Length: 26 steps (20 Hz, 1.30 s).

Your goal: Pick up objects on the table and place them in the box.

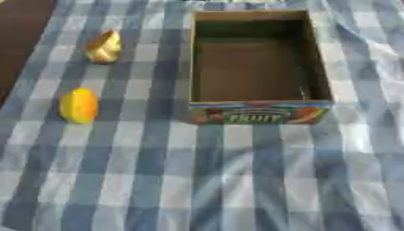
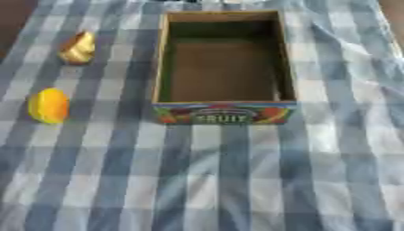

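Neither hand is shown in either view, so no placing against them can be given. The golden-brown object (image 1: 103,47) is too blurred to be identified. On the box (image 2: 224,113), only the word "FRUIT" can be read; the surrounding print is indistinct.

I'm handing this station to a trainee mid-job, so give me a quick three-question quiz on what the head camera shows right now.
1. True or false: the box already holds an object.
2. Which lies nearer the camera: A) the yellow-orange fruit, B) the golden object?
3. Fill in: both loose objects lie to the box's ____ side on the checked cloth.

Key: 1 false, its inside shows bare; 2 A; 3 left. Neither robot hand is in view.
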Motion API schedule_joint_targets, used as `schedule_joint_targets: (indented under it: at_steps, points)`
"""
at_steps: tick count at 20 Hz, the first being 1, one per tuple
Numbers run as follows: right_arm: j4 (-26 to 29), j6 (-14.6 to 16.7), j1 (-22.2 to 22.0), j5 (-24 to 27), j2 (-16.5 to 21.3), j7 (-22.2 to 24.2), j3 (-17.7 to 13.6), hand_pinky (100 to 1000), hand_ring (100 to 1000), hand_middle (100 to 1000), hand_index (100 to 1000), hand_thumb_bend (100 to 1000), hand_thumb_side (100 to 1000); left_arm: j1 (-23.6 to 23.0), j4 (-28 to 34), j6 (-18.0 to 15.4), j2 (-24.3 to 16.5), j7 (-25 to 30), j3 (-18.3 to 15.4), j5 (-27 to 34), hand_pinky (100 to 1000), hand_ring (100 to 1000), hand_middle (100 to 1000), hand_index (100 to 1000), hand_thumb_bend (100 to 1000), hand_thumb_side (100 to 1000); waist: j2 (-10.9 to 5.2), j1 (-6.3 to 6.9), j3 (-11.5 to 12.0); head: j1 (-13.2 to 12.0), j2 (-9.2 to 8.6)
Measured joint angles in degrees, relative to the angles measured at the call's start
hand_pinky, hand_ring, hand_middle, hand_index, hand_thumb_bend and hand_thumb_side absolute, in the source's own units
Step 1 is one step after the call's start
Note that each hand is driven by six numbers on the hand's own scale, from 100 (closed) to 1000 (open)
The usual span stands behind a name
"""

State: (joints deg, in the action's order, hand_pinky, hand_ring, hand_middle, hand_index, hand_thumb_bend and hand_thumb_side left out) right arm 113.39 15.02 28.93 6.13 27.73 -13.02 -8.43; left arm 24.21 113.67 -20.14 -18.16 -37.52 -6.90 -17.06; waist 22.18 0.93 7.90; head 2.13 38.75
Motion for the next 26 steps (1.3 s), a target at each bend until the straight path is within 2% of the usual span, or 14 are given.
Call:
schedule_joint_targets:
  at_steps: [5, 7, 10, 14, 15, 20, 24, 26]
  points:
    - [0.0, -0.01, 0.01, 0.0, 0.0, -0.26, -0.32, 780, 878, 722, 764, 100, 650, 0.16, 0.0, 0.46, -0.24, 0.24, 0.02, 0.17, 773, 767, 771, 896, 272, 296, -0.03, 0.05, -0.18, 0.02, 0.01]
    - [0.0, -0.09, 0.02, 0.0, 0.0, -0.4, -0.37, 780, 879, 721, 764, 100, 649, -0.78, 0.0, 1.42, -1.69, 0.48, 0.22, 0.12, 774, 767, 773, 902, 258, 291, -0.05, 0.34, -0.18, 0.18, 0.04]
    - [0.0, -0.14, -0.32, -0.01, 0.27, -0.44, -0.37, 780, 880, 721, 764, 100, 648, -5.01, 0.0, 4.18, -6.47, 2.02, 0.87, -1.01, 779, 768, 775, 911, 260, 277, -0.06, 1.04, 0.23, 1.0, 0.21]
    - [0.0, -0.11, -0.94, -0.22, 1.21, -0.52, -0.53, 781, 880, 721, 764, 100, 648, -11.92, 0.0, 8.84, -15.61, 5.87, 2.31, -3.22, 794, 781, 787, 937, 295, 296, -0.07, 1.38, 1.26, 2.39, 0.34]
    - [0.0, -0.07, -1.21, -0.31, 1.41, -0.61, -0.69, 781, 879, 721, 764, 100, 648, -13.64, 0.0, 10.14, -18.08, 7.31, 2.69, -3.78, 803, 792, 797, 954, 308, 335, -0.07, 1.48, 1.51, 2.71, 0.43]
    - [0.0, 0.24, -1.79, -0.77, 2.86, -1.35, -1.11, 782, 876, 722, 766, 100, 631, -19.95, 0.02, 17.23, -28.65, 18.59, 3.53, -7.21, 832, 825, 820, 951, 368, 342, -0.58, 1.76, 2.01, 3.67, 0.99]
    - [0.0, 0.63, -1.8, -1.1, 4.07, -1.84, -1.22, 783, 875, 722, 767, 100, 620, -21.82, 0.03, 22.11, -33.42, 28.93, 3.53, -8.68, 863, 859, 839, 946, 453, 340, -1.0, 1.77, 1.98, 3.75, 1.24]
    - [0.0, 0.76, -1.82, -1.23, 4.41, -2.0, -1.24, 783, 875, 722, 767, 100, 621, -22.05, 0.04, 24.2, -34.76, 34.18, 3.6, -8.87, 876, 873, 848, 949, 497, 302, -1.08, 1.78, 1.91, 3.59, 1.52]
